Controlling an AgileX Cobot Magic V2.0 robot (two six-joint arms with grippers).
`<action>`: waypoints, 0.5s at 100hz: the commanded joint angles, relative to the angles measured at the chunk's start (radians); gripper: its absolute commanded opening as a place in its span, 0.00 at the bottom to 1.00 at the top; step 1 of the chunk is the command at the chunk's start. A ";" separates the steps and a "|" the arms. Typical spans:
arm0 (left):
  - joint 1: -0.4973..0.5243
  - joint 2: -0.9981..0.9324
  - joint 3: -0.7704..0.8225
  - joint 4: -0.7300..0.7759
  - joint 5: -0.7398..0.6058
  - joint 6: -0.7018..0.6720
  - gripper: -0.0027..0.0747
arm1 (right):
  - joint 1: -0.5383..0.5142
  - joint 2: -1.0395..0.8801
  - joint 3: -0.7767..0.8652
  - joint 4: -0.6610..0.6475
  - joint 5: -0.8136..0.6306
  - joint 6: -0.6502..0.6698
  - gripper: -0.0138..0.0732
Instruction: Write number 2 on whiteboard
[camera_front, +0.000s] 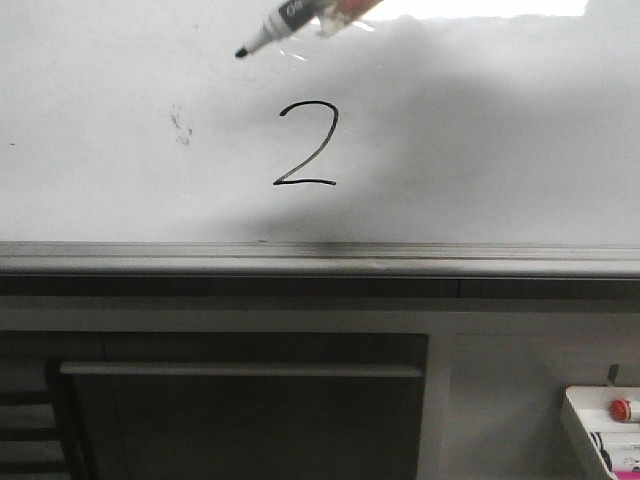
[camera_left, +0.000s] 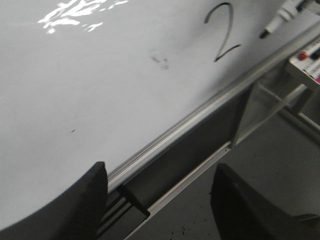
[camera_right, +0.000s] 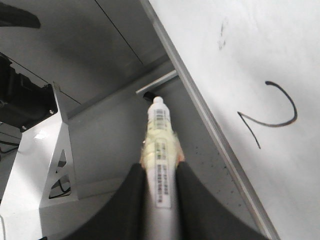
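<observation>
- While 2 (camera_front: 306, 144) sits finished at whiteboard (camera_front: 480, 140) centre, marker (camera_front: 275, 27) tip hovers upper left of it, apparently off the surface.
- Right gripper (camera_right: 159, 172): clamped on marker.
- Left gripper (camera_left: 160, 200): spread, empty, farther off.

A: What is met near the right gripper (camera_right: 159, 187)?
B: Bare whiteboard (camera_front: 480, 150) is left beside its marker (camera_right: 161, 150); the number 2 (camera_front: 307, 145) and edge rail (camera_front: 320, 258) are found below.

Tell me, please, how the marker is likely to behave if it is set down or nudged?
The marker looks rigid and probably light: the right pincer holds it slanted by the barrel alone. Its round barrel would likely roll. Its exposed tip might smudge the whiteboard.
</observation>
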 joint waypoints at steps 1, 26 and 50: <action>-0.046 0.029 -0.075 -0.081 0.018 0.099 0.58 | -0.002 -0.074 -0.033 0.065 0.043 -0.060 0.20; -0.227 0.199 -0.174 -0.137 0.046 0.217 0.58 | 0.018 -0.162 -0.029 0.041 0.082 -0.191 0.20; -0.349 0.358 -0.260 -0.137 -0.049 0.226 0.58 | 0.028 -0.171 -0.029 0.002 0.082 -0.243 0.20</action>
